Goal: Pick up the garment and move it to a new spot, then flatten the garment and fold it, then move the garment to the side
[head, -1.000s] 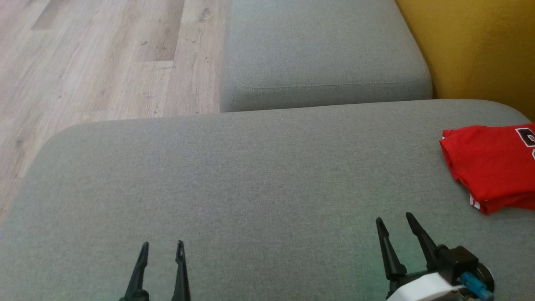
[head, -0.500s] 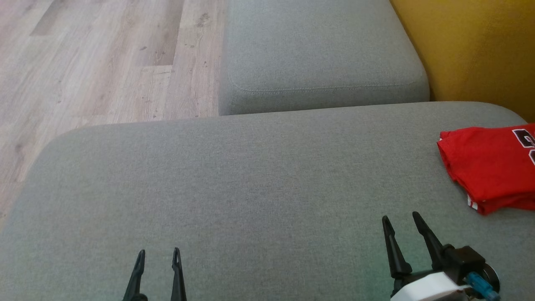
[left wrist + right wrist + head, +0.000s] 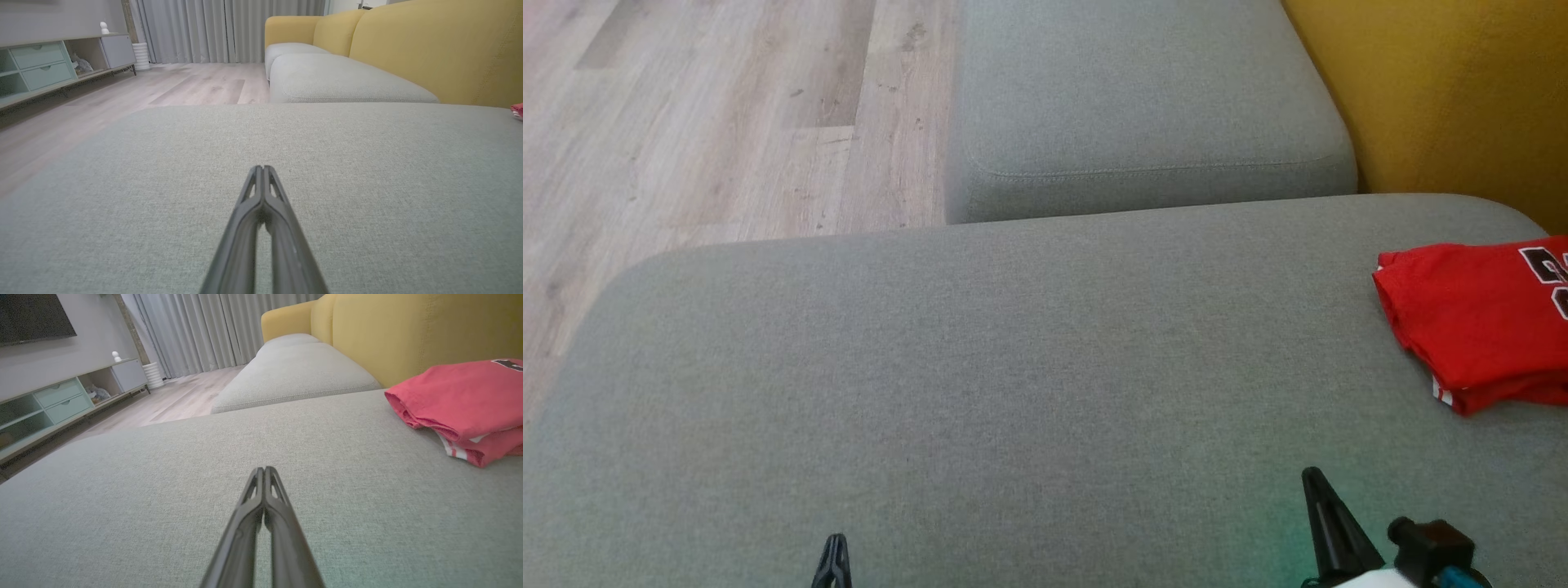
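1. Head view: both grippers have changed. The left gripper [image 3: 833,562] and the right gripper [image 3: 1315,488] had their fingers spread a second ago. Now each pair is pressed together on nothing, which the wrist views confirm.
2. Both have also slid back toward the bottom edge of the head view, away from the open cushion [image 3: 1013,351] ahead of them.
3. The garment [image 3: 1470,318], a red shirt, lies folded ahead of the right gripper and off to its right, well apart from it. It is farther still from the left gripper, across the whole seat. It has not been disturbed; its small drift in the picture matches the camera's own shift.
4. Judgement: folded and set to the side with both arms drawing back empty, the task looks finished or all but finished. This reads as a retreat to rest, not a fresh reach.
5. Hidden or unclear:
   - The head view's right edge cuts the shirt, so its full outline and dark lettering cannot be read.
   - The left wrist view catches just a red sliver at its right edge.
   - How many layers the fold has is hard to tell; the right wrist view shows stacked edges with a white-striped hem at the bottom.
   - Of the left gripper, the head view shows just the tip.
   - Whether either gripper touches the cushion, I cannot tell.
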Motion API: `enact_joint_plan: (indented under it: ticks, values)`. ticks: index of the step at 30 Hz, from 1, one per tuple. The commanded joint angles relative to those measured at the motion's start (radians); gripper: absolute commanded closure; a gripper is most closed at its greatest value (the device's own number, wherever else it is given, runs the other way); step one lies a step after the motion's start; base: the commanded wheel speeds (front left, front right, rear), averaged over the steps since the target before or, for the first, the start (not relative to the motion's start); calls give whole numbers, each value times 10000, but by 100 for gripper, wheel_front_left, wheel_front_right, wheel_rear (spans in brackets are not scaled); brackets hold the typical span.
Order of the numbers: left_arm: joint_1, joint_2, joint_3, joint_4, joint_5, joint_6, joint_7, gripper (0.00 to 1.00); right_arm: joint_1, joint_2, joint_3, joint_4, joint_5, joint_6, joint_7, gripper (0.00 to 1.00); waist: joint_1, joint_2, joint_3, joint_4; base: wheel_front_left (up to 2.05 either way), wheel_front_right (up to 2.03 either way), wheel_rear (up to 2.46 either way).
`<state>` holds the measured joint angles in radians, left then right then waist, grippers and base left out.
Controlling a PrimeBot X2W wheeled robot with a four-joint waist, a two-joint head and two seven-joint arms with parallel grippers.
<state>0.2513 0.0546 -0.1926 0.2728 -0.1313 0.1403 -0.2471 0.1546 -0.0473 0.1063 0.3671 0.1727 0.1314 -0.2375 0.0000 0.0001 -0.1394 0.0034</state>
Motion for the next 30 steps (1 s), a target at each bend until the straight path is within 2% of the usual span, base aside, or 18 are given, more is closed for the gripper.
enact_joint_plan:
  ticks: [1,30]
  values:
    - [-405,29,100,-328,-377,-91,55,100,-503,-18,-81,-385,376,0,42,100,0,-1,25,1,0,0,0]
    - [-1202,147,643,-270,-4064,-744,782,100,-1023,-76,-530,-587,3866,-2,835,100,0,-1,367,-7,0,0,0]
